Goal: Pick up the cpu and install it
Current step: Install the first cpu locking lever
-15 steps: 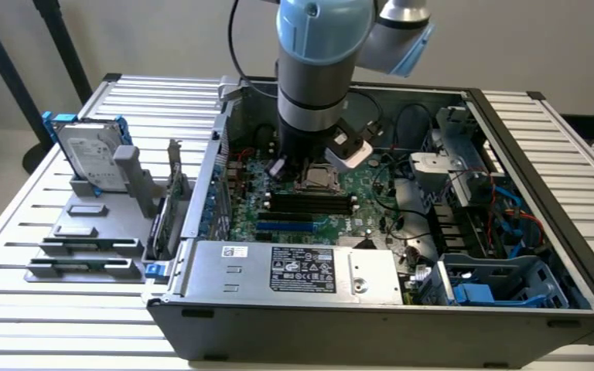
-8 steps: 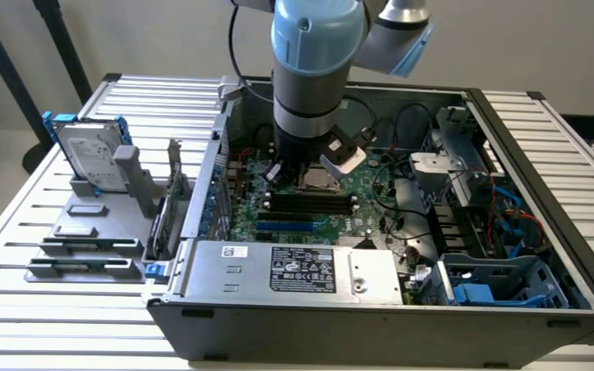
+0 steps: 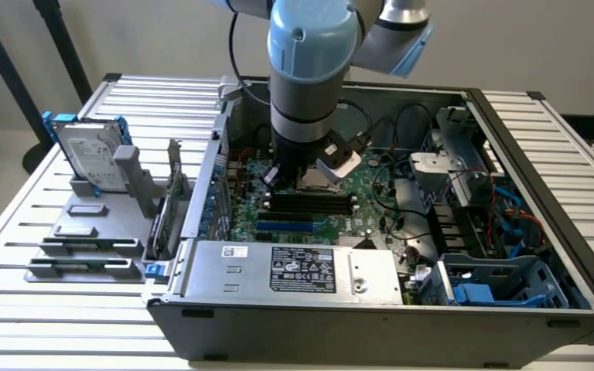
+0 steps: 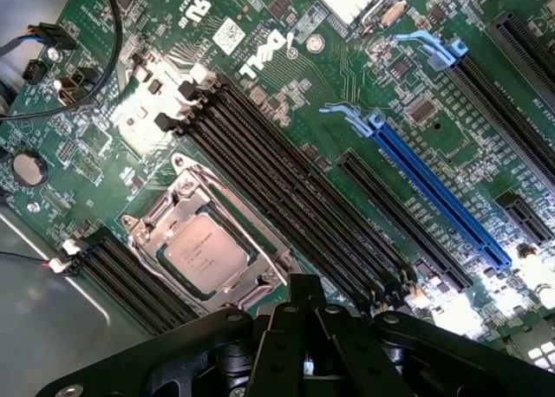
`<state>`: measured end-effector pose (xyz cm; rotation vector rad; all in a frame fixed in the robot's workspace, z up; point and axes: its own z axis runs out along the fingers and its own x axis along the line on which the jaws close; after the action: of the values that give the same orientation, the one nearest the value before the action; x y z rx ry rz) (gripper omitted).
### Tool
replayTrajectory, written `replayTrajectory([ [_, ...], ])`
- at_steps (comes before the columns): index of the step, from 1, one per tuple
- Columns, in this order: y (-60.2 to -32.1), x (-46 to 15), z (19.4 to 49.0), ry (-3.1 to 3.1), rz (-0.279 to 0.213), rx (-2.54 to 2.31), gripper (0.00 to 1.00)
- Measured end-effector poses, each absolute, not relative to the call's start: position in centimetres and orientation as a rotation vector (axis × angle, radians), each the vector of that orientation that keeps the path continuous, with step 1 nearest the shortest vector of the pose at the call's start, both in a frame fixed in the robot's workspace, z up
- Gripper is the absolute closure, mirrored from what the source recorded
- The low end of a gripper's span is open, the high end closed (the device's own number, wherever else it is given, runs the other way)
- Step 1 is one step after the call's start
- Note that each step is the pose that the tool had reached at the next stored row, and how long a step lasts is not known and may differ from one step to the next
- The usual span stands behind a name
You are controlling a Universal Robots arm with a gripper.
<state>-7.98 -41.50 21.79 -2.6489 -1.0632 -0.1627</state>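
The cpu (image 4: 204,254), a small square chip with a silver top, lies flat inside the metal socket frame (image 4: 165,211) on the green motherboard (image 4: 286,85). In the wrist view my gripper (image 4: 303,286) is shut, its black fingers pressed together with nothing between them, just beside the socket and apart from the chip. In the exterior view the arm reaches straight down into the open computer case (image 3: 380,309), and the gripper (image 3: 295,176) hangs just above the board near the socket, which the arm partly hides.
Black memory slots (image 4: 286,198) and a blue expansion slot (image 4: 438,193) run beside the socket. The power supply (image 3: 291,267) lies along the case's near wall, and cables crowd the exterior view's right. A hard drive in a blue frame (image 3: 90,154) and grey holders (image 3: 86,247) stand outside the case.
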Motion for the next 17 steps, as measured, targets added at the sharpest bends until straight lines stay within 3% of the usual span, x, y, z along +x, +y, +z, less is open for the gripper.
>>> replayTrajectory([
  [17,-40.8,-8.4,20.7,-1.066,-0.158,-2.657,0.89],
])
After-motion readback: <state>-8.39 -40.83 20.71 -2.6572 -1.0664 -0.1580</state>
